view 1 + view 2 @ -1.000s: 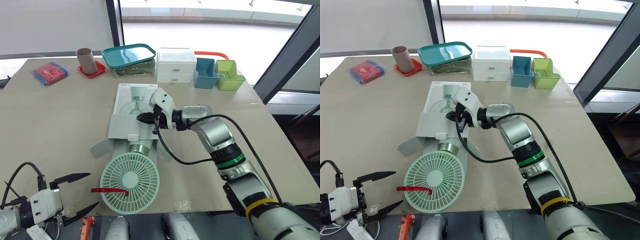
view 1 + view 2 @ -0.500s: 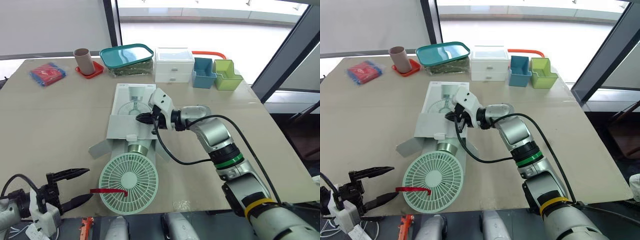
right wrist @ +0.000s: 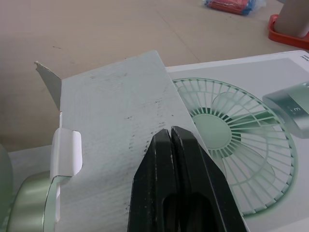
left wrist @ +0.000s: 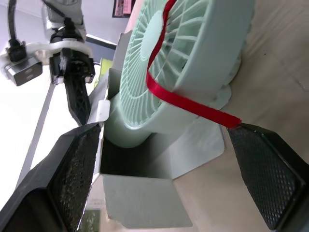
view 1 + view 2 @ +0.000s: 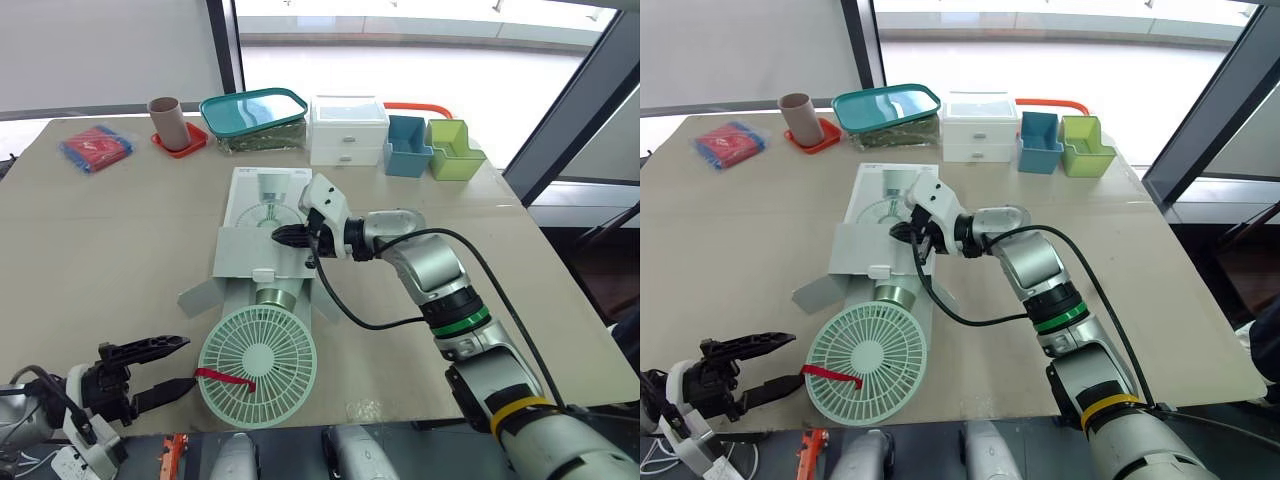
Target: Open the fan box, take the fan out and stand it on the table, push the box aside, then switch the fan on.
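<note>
Fan (image 5: pixel 258 360) lies half out of the fan box (image 5: pixel 262 240) on the bench (image 5: pixel 110 230). The left wrist view catches the left gripper (image 5: pixel 186 362) with fingers wide, by the red ribbon (image 4: pixel 188 102). The right wrist view shows the right gripper (image 3: pixel 166 131) with fingers pressed together over the flap.

We looked down on a pale tan bench (image 5: pixel 110 230). Its far edge ran along a light grey wall (image 5: pixel 100 50) on the left and a broad window (image 5: pixel 430 60) on the right. A dark upright post (image 5: pixel 222 45) split wall from window. Daylight came in bright through the glass and lay evenly over the bench top. Past the bench's right edge a dark slanted frame (image 5: pixel 585 100) crossed, with dark floor (image 5: pixel 600 270) below it.
</note>
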Robot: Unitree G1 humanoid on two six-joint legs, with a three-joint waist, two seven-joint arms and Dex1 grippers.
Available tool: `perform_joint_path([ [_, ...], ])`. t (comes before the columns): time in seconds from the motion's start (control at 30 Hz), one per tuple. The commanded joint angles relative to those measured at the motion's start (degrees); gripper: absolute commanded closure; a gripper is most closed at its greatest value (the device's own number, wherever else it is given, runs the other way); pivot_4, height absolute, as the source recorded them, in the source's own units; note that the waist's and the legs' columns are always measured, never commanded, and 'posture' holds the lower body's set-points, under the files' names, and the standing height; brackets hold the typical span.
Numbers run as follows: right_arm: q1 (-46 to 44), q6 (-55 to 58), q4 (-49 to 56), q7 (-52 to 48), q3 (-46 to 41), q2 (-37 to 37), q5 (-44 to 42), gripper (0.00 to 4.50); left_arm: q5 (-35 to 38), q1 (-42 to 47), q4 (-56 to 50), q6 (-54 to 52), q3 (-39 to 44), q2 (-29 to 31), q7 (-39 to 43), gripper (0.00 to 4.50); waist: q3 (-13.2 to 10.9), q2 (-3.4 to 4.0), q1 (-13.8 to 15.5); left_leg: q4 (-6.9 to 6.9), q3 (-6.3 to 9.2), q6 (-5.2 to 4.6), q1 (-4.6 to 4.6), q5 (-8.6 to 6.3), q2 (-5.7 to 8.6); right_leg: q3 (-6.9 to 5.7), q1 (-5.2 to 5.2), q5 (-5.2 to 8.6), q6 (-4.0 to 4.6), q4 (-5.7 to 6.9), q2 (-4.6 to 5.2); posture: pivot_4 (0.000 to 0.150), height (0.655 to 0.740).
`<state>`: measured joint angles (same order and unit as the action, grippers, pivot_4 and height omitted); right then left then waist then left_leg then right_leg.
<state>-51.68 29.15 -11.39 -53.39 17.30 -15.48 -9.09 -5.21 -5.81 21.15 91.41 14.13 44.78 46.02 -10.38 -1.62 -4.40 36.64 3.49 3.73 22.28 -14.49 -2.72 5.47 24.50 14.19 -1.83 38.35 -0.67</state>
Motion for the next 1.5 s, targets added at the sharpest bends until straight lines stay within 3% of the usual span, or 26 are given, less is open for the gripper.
perform_joint_path([
  [0.03,-0.5,-0.4,2.6,0.1,-1.4,-0.3,-0.6,4.5,-2.5,0.6,-1.3,1.1,0.8,-0.3,-4.1,0.06,0.0,0.0,0.0,0.0,0.0,0.0,0.0,0.0,0.0,-0.01,0.0,0.0,0.0,0.01,0.0,0.15,0.74],
  [0.3,0.0,0.3,3.4,0.3,-1.3,-0.7,-0.7,4.5,-14.2,4.7,-4.9,1.1,2.2,-4.1,-11.5,0.06,0.0,-0.01,0.0,0.04,0.02,0.0,-0.01,0.0,0.02,-0.01,-0.01,-0.01,0.0,0.1,0.01,0.15,0.74],
  [0.8,0.3,0.8,4.3,1.1,-1.3,-1.0,-0.6,4.5,-30.7,5.2,-8.4,1.1,1.3,-4.4,-29.3,0.06,0.0,-0.01,0.0,0.09,0.01,0.0,-0.12,0.01,0.02,0.0,-0.01,-0.01,0.0,0.34,0.01,0.15,0.74],
  [0.9,0.6,0.9,4.5,1.2,-1.4,-1.3,-0.7,4.5,-33.0,6.0,-8.1,1.1,0.8,-4.8,-31.5,0.69,0.0,-0.01,0.0,0.11,0.01,0.0,-0.13,0.0,0.02,0.0,-0.01,-0.01,0.0,0.37,0.01,0.15,0.74],
  [1.03,0.9,1.2,5.0,1.5,-1.4,-1.5,-0.7,4.5,-35.6,6.2,-8.8,1.1,1.4,-5.2,-33.9,1.94,0.0,-0.02,0.0,0.13,0.01,0.0,-0.14,0.01,0.03,0.0,-0.01,-0.01,0.0,0.43,0.02,0.15,0.74],
  [1.5,1.2,1.4,5.5,1.9,-1.5,-1.6,-0.7,4.5,-41.5,5.1,-9.0,1.1,0.9,-3.3,-40.0,1.94,0.0,-0.02,0.0,0.17,0.01,-0.01,-0.2,0.02,0.03,0.0,-0.01,-0.01,0.0,0.56,0.02,0.15,0.74],
])
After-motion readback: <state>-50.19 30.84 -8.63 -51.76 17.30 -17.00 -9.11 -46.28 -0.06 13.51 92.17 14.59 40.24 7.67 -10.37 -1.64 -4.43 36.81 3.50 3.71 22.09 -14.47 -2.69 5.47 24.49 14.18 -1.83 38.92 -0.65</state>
